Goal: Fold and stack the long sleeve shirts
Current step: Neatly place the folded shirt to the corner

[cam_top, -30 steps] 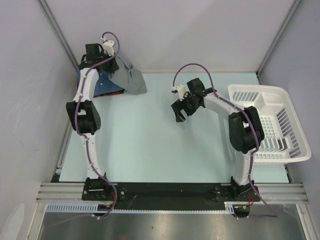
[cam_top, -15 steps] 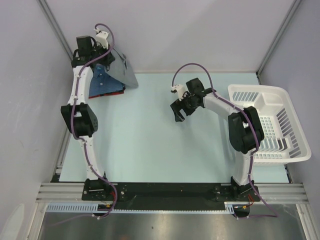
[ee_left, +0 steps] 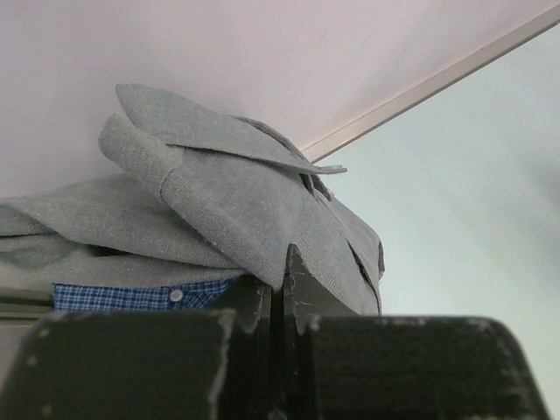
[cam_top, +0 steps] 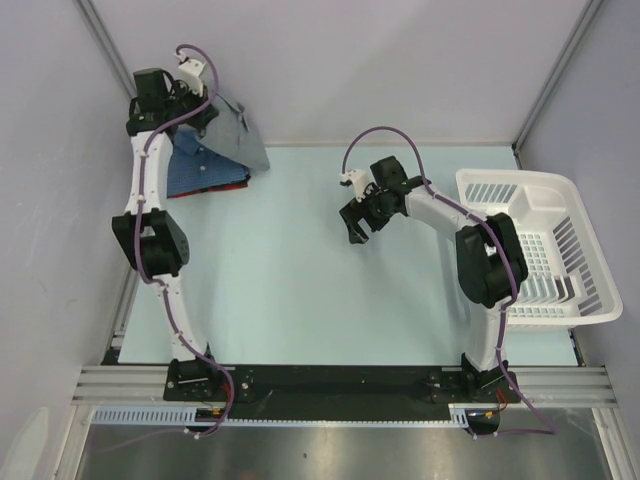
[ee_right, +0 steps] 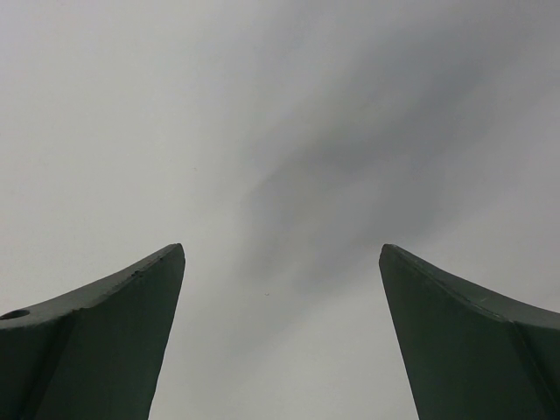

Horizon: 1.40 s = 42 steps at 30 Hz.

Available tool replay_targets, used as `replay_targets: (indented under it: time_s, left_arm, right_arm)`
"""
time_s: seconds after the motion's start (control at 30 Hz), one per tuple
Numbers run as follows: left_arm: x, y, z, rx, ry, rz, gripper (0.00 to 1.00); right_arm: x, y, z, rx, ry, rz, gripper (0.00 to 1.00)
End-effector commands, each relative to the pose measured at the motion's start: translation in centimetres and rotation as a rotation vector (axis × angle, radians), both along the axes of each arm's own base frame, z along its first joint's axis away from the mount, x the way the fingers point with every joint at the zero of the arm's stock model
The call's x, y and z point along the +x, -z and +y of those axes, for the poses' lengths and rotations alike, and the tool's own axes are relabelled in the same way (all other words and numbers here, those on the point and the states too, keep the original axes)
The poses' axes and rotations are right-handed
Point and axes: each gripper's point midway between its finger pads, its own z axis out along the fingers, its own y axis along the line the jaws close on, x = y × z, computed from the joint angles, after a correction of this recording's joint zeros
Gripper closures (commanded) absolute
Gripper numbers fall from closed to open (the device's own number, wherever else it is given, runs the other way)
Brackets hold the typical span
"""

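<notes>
2 arms: left gripper point(ee_left: 282, 273) pinching grey shirt point(ee_left: 219, 201), far left, atop blue shirt point(ee_left: 122, 296); right gripper point(ee_right: 280, 297) spread, well apart.

Shirts point(cam_top: 207, 170) lie stacked at the table's point(cam_top: 300, 290) far-left corner, basket point(cam_top: 510, 180) at right.

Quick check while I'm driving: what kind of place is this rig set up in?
Most likely a lab-style robot test cell, not a home: plain white panel walls held by aluminium posts, a pale blue table, and a metal mounting rail along its near edge.
</notes>
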Motion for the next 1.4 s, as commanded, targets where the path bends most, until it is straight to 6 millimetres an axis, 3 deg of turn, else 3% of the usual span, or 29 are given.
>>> replay_targets:
  time_s: [0.0, 0.23, 0.33, 0.63, 0.67, 0.73, 0.77, 0.83, 0.93, 0.97, 1.07, 1.13, 1.17, 1.2, 1.27, 1.37]
  left_arm:
    - [-1.0, -3.7, 2.9, 0.017, 0.05, -0.114, 0.99]
    - [-0.3, 1.2, 8.7, -0.018, -0.012, -0.033, 0.92]
    - [0.1, 3.7, 11.2, -0.024, -0.053, 0.004, 0.79]
    - [1.0, 6.7, 18.8, 0.036, -0.221, 0.0, 0.67]
    - [0.9, 7.0, 19.5, 0.045, -0.246, 0.007, 0.57]
    - [0.4, 7.7, 21.3, 0.073, -0.319, 0.034, 0.48]
    - [0.1, 7.1, 21.9, 0.09, -0.349, 0.032, 0.32]
    - [-0.5, 7.3, 22.9, 0.102, -0.415, 0.055, 0.21]
    - [-1.6, 6.8, 22.5, 0.101, -0.424, 0.084, 0.06]
    - [-2.0, 5.8, 22.4, 0.1, -0.425, 0.074, 0.05]
    - [-3.5, 5.3, 21.1, 0.066, -0.411, 0.104, 0.04]
    - [-4.8, 6.2, 19.9, 0.033, -0.383, 0.158, 0.0]
    - [-5.5, 5.2, 19.2, 0.026, -0.361, 0.149, 0.0]
    - [-6.3, 6.5, 18.5, 0.023, -0.347, 0.185, 0.0]
    - [-7.1, 6.3, 18.2, 0.033, -0.356, 0.185, 0.0]
    - [-8.1, 7.7, 18.3, 0.075, -0.376, 0.23, 0.01]
  right_arm:
    - [1.1, -2.8, 0.5, 0.023, -0.007, -0.083, 0.0]
    - [1.1, -2.6, 0.5, 0.024, -0.005, -0.079, 0.0]
    - [1.2, -2.7, 0.6, 0.024, -0.004, -0.083, 0.0]
    - [1.2, -2.7, 0.6, 0.02, -0.006, -0.079, 0.0]
    - [1.2, -2.7, 0.6, 0.02, -0.006, -0.08, 0.0]
    - [1.2, -2.7, 0.6, 0.019, -0.005, -0.081, 0.0]
    - [1.2, -2.7, 0.6, 0.018, -0.005, -0.078, 0.0]
    - [1.1, -2.7, 0.6, 0.021, -0.007, -0.073, 0.0]
    - [1.1, -2.8, 0.9, 0.027, -0.01, -0.067, 0.0]
    - [1.4, -3.1, 0.9, 0.033, -0.009, -0.072, 0.0]
    - [1.6, -3.5, 1.1, 0.044, -0.005, -0.072, 0.0]
    - [1.7, -3.7, 1.1, 0.053, -0.001, -0.07, 0.0]
    - [1.7, -3.8, 1.2, 0.06, 0.0, -0.065, 0.0]
    - [1.7, -4.0, 1.1, 0.066, 0.004, -0.064, 0.0]
    - [1.6, -4.0, 1.3, 0.075, 0.0, -0.06, 0.0]
    - [1.6, -3.7, 1.2, 0.079, 0.0, -0.047, 0.0]
